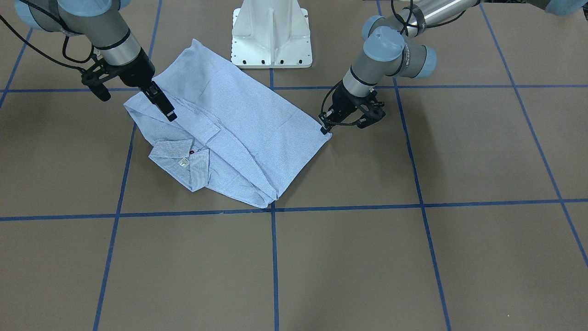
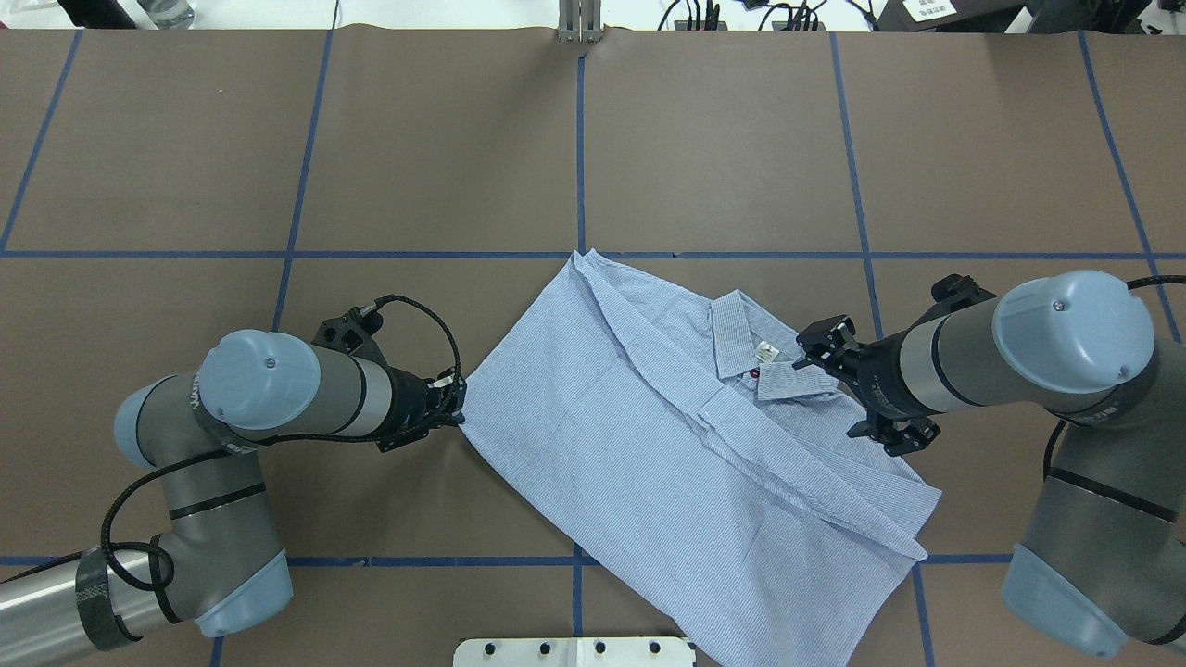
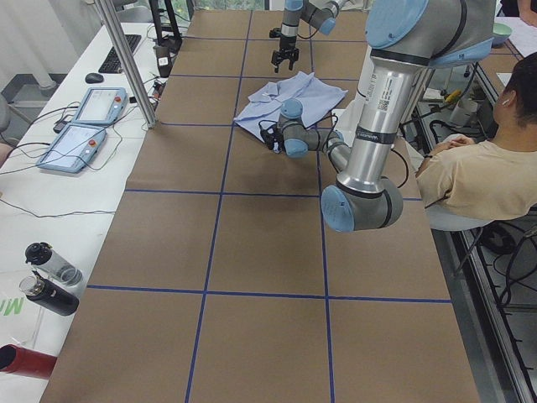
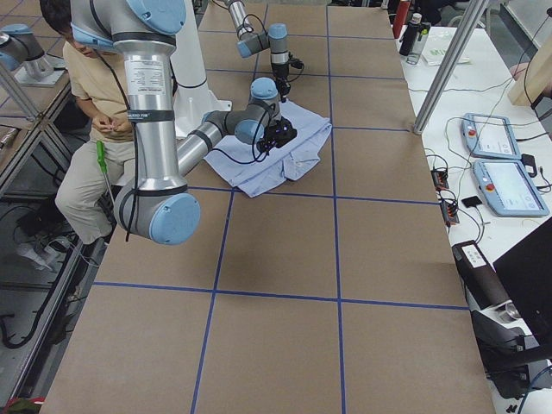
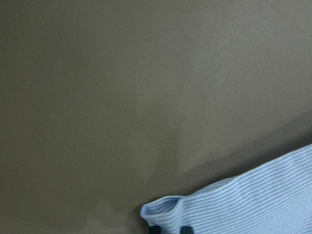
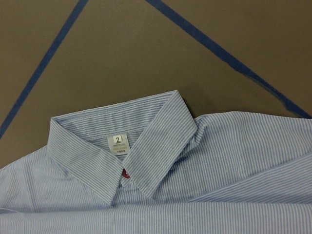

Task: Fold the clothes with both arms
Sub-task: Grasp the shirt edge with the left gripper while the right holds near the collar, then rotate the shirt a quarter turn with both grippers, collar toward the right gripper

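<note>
Table (image 1: 413, 257) holds shirt (image 1: 248, 133) flat at centre: looks light, limp, so grab corners; left jaws pinch left hem corner, right jaws open at right shoulder, empty.

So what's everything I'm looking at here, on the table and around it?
shirt: one, light blue-and-white striped, flat mid-table, collar toward the right arm.
table: one, brown cover with a blue tape grid.
pedestal base: one, white, at the table's edge between the arms.
touchscreen pendants: two, grey-blue, on the white side bench.
bottles: three, clear, black and red, at that bench's end.
person: one, beige top, seated beside the table.
arms: two, grey with pale blue caps; left arm and right arm flank the shirt.
end effectors: two, black; left end effector seems to pinch the shirt's hem corner; right end effector is near the collar, open.
</note>
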`<state>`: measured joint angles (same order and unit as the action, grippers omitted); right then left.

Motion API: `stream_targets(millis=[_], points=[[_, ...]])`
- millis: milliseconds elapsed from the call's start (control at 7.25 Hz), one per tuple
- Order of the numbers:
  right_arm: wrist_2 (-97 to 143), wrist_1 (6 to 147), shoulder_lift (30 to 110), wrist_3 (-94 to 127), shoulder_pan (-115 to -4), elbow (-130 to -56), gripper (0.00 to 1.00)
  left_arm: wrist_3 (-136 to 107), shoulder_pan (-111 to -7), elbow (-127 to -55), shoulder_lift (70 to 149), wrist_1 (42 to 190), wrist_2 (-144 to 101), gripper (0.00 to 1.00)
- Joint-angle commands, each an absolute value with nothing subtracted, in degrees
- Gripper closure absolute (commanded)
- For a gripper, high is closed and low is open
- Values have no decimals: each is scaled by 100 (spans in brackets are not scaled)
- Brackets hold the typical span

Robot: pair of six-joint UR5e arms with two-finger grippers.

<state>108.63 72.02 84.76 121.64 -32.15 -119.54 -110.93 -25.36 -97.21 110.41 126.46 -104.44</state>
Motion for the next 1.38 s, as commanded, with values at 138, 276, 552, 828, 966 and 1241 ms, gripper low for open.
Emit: stream_targets(millis=[138, 276, 552, 828, 966, 1241], points=[[10863, 7216, 8464, 12164, -3217, -11962, 0, -10421, -3091, -9695, 11196, 12368, -10441, 100], [10863, 7216, 8473, 12164, -3217, -11971, 0, -9719, -3494, -9459, 11441, 12218, -10459, 100], [10863, 7216, 8446, 12164, -3217, -11962, 0, -8830, -4233, -8058, 12379, 12313, -10468, 100], [10863, 7216, 8403, 12164, -3182, -11944, 0, -8482, -4622, -6452, 13328, 13142, -10459, 100], [10863, 7207, 8359, 12164, -3121, -11936, 0, -8360, -4693, -5920, 13637, 13331, -10450, 100], [10515, 7225, 7869, 12173, -2955, -11726, 0, -7878, -4781, -5898, 13667, 13359, -10459, 34]])
